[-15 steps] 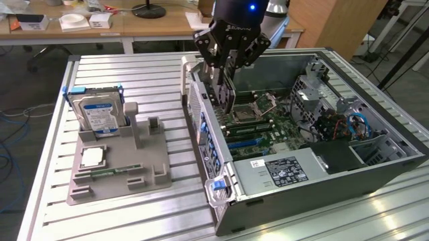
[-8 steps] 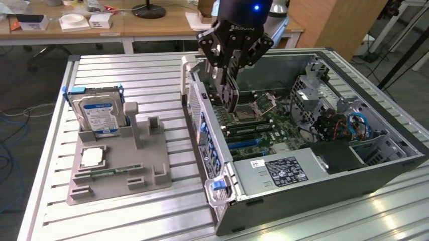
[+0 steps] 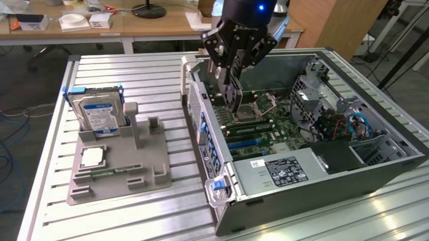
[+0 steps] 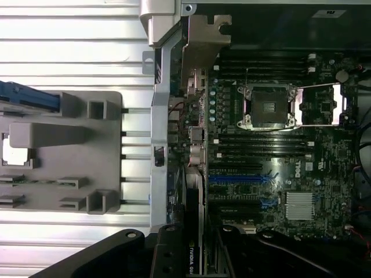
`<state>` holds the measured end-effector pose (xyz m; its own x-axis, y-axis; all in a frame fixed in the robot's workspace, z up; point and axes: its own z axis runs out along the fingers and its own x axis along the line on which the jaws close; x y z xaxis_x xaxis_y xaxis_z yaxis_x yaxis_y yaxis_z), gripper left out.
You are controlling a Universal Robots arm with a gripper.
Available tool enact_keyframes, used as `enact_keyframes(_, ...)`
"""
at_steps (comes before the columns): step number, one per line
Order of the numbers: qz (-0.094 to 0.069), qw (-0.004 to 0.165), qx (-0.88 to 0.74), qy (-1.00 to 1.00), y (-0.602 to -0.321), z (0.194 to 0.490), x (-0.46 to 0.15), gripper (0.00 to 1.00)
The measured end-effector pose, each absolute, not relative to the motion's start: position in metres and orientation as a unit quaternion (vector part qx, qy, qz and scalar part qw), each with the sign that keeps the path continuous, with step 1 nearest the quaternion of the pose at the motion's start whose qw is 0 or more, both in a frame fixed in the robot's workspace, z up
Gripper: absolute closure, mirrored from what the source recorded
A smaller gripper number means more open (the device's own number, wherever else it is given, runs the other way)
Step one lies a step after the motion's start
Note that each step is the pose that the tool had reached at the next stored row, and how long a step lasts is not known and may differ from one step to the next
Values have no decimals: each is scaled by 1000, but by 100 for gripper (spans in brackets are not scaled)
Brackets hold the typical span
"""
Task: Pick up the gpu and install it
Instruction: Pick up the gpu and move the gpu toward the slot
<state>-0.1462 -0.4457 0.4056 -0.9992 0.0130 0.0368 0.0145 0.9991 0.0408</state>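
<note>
Above the open computer case [image 3: 302, 206] | gripper [image 3: 231, 75] clamped on the gpu [image 3: 232, 98], card hanging edge-down over the motherboard [image 3: 268, 128] | pickup done; card not yet seated in a blue slot [image 4: 243, 178] | hard drive [image 3: 97, 115] stands in the holder [image 3: 120, 165]

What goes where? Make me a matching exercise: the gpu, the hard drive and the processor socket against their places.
1. gpu
2. hard drive
3. processor socket

A. upright in the grey holder
B. on the motherboard
C. in the gripper, above the open case

Pairs: 1-C, 2-A, 3-B
</note>
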Motion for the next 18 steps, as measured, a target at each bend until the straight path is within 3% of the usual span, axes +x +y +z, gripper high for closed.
enact_keyframes(18,-20,18,0,-1000,-446,405,-133,74)
